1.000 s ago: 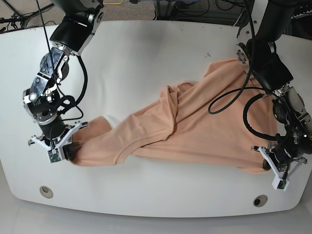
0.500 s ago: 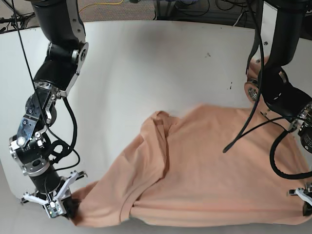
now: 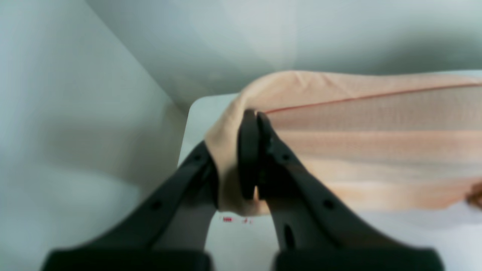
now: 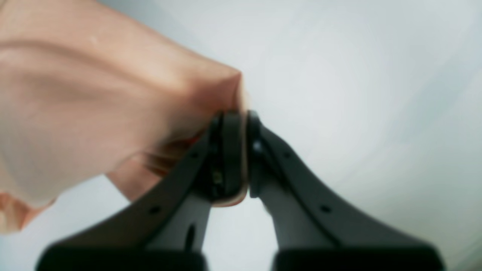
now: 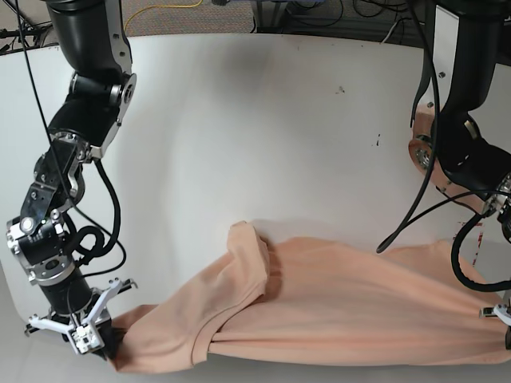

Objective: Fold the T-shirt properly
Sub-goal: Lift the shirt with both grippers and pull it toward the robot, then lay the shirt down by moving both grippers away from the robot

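The peach-pink T-shirt [image 5: 335, 307] is stretched sideways across the near part of the white table [image 5: 263, 120], bunched in a fold near its middle. No print shows. My right gripper [image 5: 100, 341] at the lower left is shut on the shirt's left end. In the right wrist view the gripper [image 4: 241, 116] pinches a fold of the shirt [image 4: 94, 109]. My left gripper [image 5: 504, 329] is at the lower right edge, mostly cut off. In the left wrist view the gripper [image 3: 257, 117] is shut on the hem corner of the shirt [image 3: 357, 150].
The table's front edge lies right below the shirt in the base view. Both arms' black links and looping cables [image 5: 415, 215] hang over the table's left and right sides. Cables and equipment lie behind the back edge.
Both grippers have pulled the shirt toward the table's front edge, still shut on it. The cloth has moved down the base view and is drawn out longer and flatter.
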`<state>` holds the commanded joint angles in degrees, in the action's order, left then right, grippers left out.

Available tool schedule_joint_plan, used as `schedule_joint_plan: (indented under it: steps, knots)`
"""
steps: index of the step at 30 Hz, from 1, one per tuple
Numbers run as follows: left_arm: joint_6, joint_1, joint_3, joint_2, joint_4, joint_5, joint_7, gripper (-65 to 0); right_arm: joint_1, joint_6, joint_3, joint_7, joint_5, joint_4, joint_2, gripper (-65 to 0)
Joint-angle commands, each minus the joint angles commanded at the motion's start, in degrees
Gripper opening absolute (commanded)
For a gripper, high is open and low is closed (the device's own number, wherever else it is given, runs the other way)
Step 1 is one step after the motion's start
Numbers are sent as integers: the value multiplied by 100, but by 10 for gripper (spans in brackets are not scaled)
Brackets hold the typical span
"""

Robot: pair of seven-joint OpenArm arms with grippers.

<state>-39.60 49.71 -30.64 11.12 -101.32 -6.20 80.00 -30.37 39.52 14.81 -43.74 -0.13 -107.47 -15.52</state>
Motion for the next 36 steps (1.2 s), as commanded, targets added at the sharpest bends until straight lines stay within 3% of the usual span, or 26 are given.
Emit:
schedule_joint_plan:
  steps: [13,16,27,36]
  knots:
    - [-40,-2295,-62,-18,-809,0,0,-650,2286,9,70,35,0,-501,273,-648]
    - [-40,-2901,-290,-18,-844,0,0,-650,2760,9,132,35,0,-501,527,-648]
    - [-40,-4352,-413,9,-809,0,0,-650,3930,9,237,35,0,-501,1029,-648]
    - [-40,-4914,-492,26,-809,9,0,-650,4448,9,211,35,0,-484,1363,-648]
